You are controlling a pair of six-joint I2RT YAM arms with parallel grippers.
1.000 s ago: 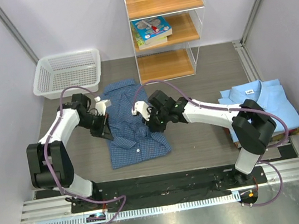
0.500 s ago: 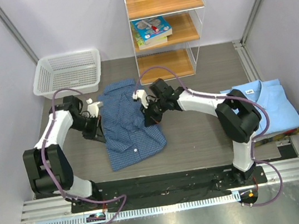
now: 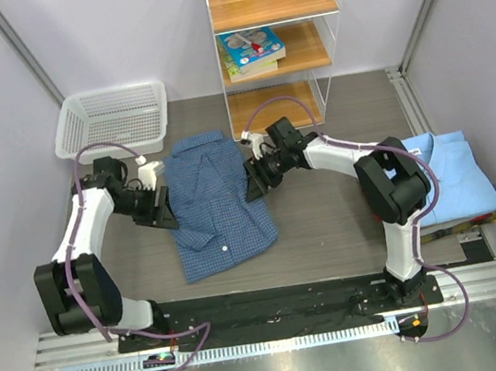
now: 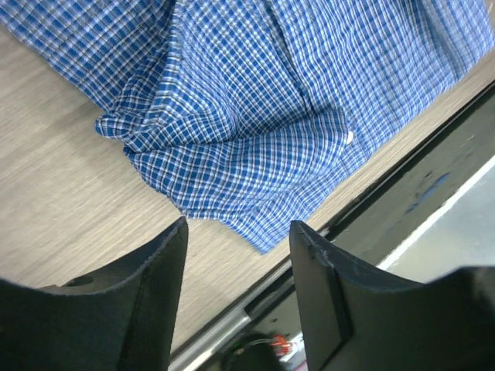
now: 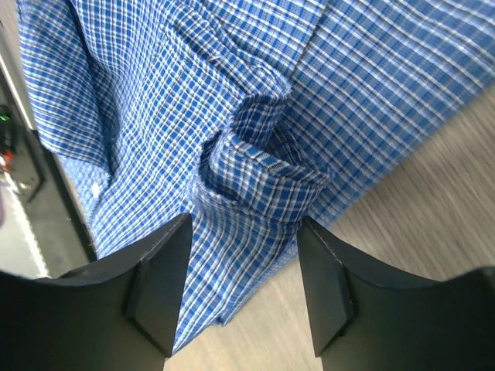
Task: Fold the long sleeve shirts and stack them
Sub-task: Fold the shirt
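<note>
Left gripper (image 3: 161,212) hovers just off the left edge of the checked shirt (image 3: 219,208), jaws parted and holding nothing. The shirt lies roughly folded mid-table (image 3: 328,220), one white button (image 3: 224,248) showing. Right gripper (image 3: 255,182) is over its right edge, jaws likewise apart and empty above a rumpled cuff (image 5: 259,182), and far right the light blue shirt (image 3: 462,177) lies folded, any writing too small to read.

Quick notes on what I see from my remote seat: pale lilac walls (image 3: 114,37) left, far and right, with a metal post (image 3: 15,43) in far left corner. Grey-brown wood-grain tabletop (image 3: 328,220). White wire shelf unit (image 3: 279,50) with wooden boards at far centre, books (image 3: 251,51) on middle board. White mesh basket (image 3: 112,120) far left. Black plate (image 3: 275,305) and metal rails (image 3: 254,348) along near edge. Light even, shadows soft.
</note>
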